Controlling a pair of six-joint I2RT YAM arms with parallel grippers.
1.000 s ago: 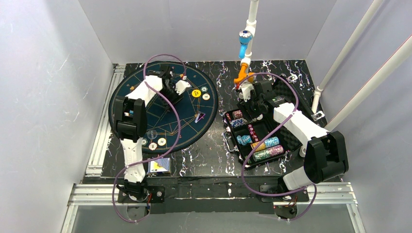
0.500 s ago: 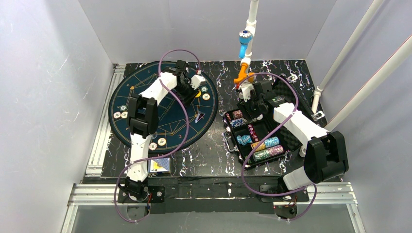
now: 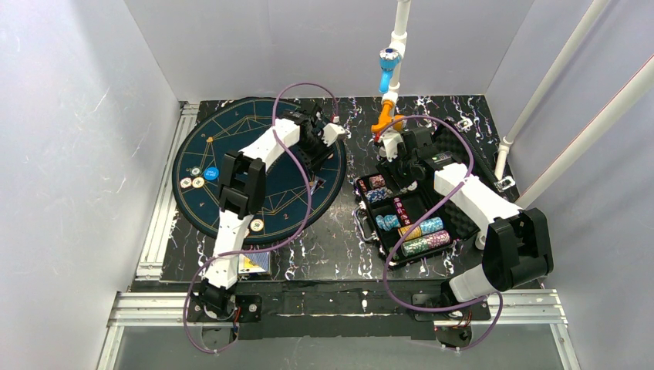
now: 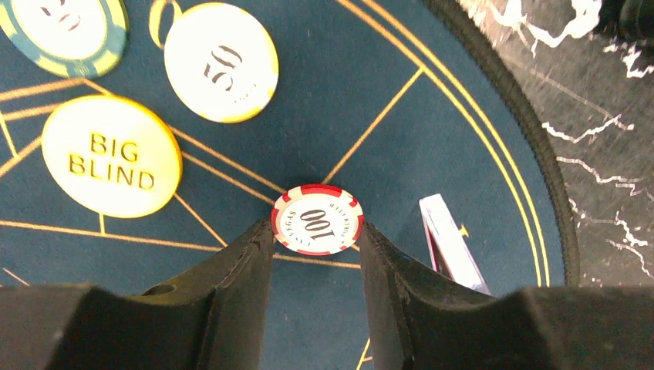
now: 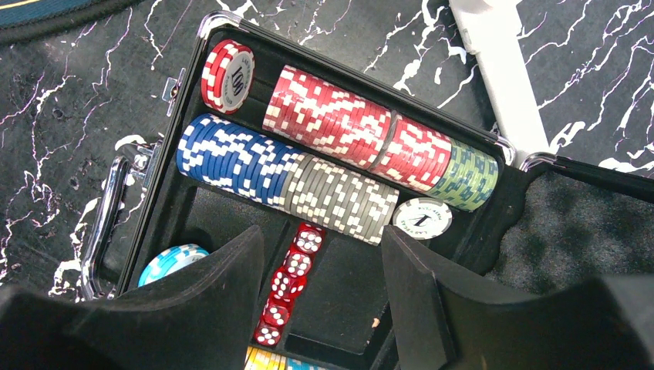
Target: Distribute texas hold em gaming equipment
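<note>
The left gripper (image 4: 315,231) pinches a red-and-white chip (image 4: 316,220) by its edges above the round blue mat (image 4: 385,92), with a card (image 4: 451,243) just beside it on the right. This looks like the placing step, and next the chip needs lowering and releasing clear of that card. Further right, the right gripper (image 5: 324,239) hangs half open and empty over the rows of chips (image 5: 324,116) in the open case (image 5: 347,285).

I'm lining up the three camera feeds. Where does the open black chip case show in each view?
Top external: the black case lies open, right of centre.
Left wrist: only a dark corner of it shows, at the top right.
Right wrist: the case fills most of the frame, with chip rows across its upper part.
Shared landmark: the round blue mat, left of the case from above. It fills the left wrist view, and its edge shows in the right wrist view's top left corner.
</note>
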